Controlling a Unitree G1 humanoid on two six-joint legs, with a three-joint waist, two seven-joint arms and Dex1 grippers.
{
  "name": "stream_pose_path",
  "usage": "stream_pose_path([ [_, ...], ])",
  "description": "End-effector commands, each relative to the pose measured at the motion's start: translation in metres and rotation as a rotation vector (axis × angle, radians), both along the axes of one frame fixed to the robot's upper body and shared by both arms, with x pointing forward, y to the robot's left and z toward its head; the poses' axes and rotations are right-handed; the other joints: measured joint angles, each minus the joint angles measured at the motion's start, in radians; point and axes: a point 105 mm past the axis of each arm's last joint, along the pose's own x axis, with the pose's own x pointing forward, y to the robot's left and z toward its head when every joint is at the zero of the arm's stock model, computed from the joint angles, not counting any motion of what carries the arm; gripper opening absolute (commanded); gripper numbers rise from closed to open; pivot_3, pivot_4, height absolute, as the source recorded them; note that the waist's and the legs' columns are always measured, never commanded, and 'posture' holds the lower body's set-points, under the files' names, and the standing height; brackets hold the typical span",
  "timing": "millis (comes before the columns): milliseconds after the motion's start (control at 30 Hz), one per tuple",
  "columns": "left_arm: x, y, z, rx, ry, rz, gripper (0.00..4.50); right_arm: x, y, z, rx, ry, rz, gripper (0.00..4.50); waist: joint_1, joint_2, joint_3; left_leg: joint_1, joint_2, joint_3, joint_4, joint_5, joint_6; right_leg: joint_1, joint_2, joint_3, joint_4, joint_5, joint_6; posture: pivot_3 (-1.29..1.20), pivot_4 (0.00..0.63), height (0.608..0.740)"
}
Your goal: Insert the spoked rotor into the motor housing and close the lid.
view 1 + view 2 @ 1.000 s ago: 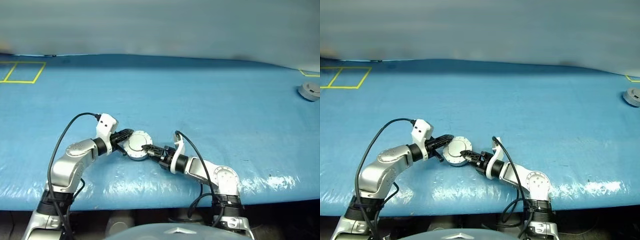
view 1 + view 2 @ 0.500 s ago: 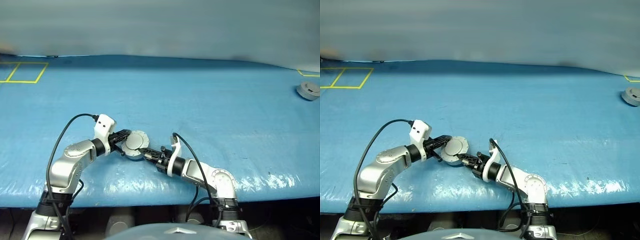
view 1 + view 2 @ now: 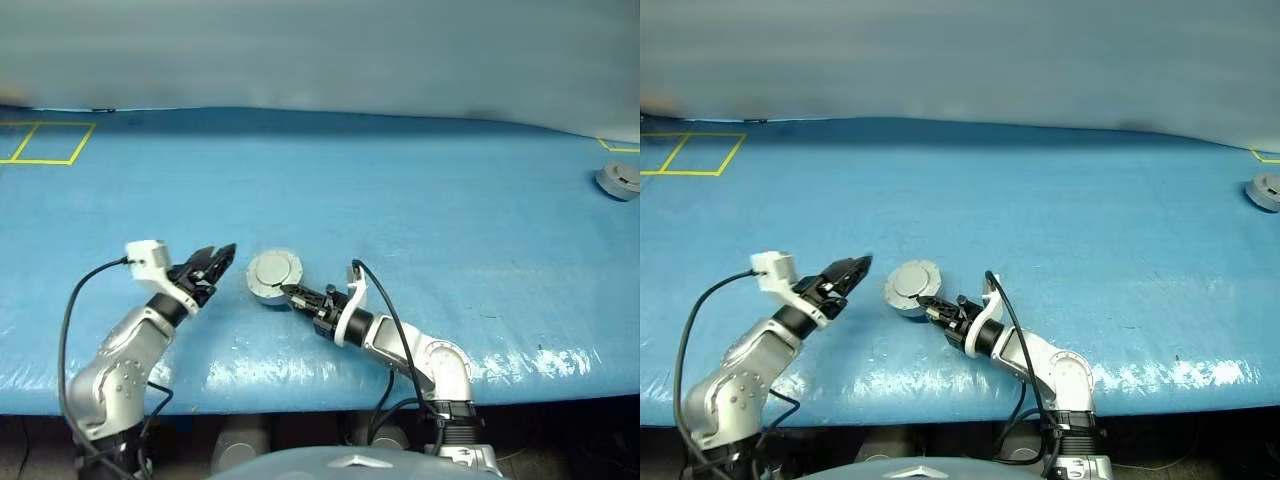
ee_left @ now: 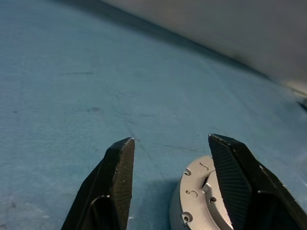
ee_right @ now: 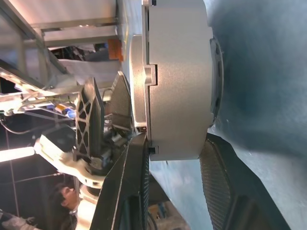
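Just above the near part of the blue table, the motor housing is seen held up with the lid closed on top, its smooth grey face turned up. The spoked rotor cannot be made out. The housing is gripped at its near edge by the right gripper; in the right wrist view its two black fingers are seen set on either side of the grey case, one above the lid and one beneath the base. The left gripper is held just beside the housing on the robot's left, apart from it, with its jaws spread and nothing between them. In the left wrist view the fingers are parted, and the rim of the housing is seen near one of them. Another grey puck is seen far off at the right edge of the table, and yellow tape lines are marked at the far left.
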Motion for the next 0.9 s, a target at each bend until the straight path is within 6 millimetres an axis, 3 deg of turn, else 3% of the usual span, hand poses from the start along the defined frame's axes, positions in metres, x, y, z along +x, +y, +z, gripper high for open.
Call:
stream_pose_path([
  [33, -0.021, -0.003, 0.009, -0.290, -0.033, 0.069, 4.30, 0.011, 0.008, 0.050, 0.149, -0.149, -0.003, 1.15, 0.001, -0.001, 0.001, 0.000, 0.000, 0.000, 0.001, 0.000, 0.000, 0.000, -0.001, 0.000, 0.000, 0.000, 0.000, 0.00, 0.150, 0.740],
  [67, -0.026, -0.008, 0.003, -0.351, 0.001, 0.081, 4.50, 0.013, 0.007, 0.053, 0.152, -0.160, -0.005, 1.15, 0.002, -0.002, 0.003, 0.000, -0.001, 0.000, 0.001, 0.000, 0.000, 0.000, -0.001, 0.000, 0.000, 0.000, 0.000, 0.00, 0.150, 0.740],
  [200, -0.039, -0.033, -0.006, -0.606, 0.061, 0.037, 4.50, 0.017, 0.010, 0.063, 0.161, -0.196, 0.013, 1.15, 0.004, -0.003, 0.007, -0.002, -0.001, -0.002, 0.005, 0.000, 0.000, 0.001, 0.001, -0.002, 0.001, 0.000, -0.001, 0.00, 0.150, 0.740],
  [300, -0.041, -0.044, -0.009, -0.668, 0.084, 0.015, 4.50, 0.016, 0.013, 0.069, 0.168, -0.213, 0.032, 1.15, 0.003, -0.002, 0.007, -0.002, -0.002, -0.003, 0.007, 0.000, 0.000, 0.002, 0.002, -0.003, 0.001, -0.002, -0.006, 0.00, 0.150, 0.740],
  [433, -0.042, -0.047, 0.000, -0.747, 0.026, -0.022, 4.50, 0.011, 0.018, 0.074, 0.173, -0.230, 0.068, 1.15, 0.001, -0.002, 0.007, -0.003, -0.004, -0.002, 0.007, 0.000, 0.000, 0.001, 0.002, -0.003, 0.001, -0.003, -0.006, 0.00, 0.150, 0.740],
  [900, -0.040, -0.049, -0.002, -0.810, -0.033, -0.071, 4.50, -0.009, 0.030, 0.077, 0.177, -0.233, 0.162, 1.15, 0.001, -0.002, 0.008, -0.003, -0.004, -0.003, 0.007, 0.000, 0.000, 0.001, 0.003, -0.003, 0.001, -0.003, -0.007, 0.00, 0.150, 0.740],
])
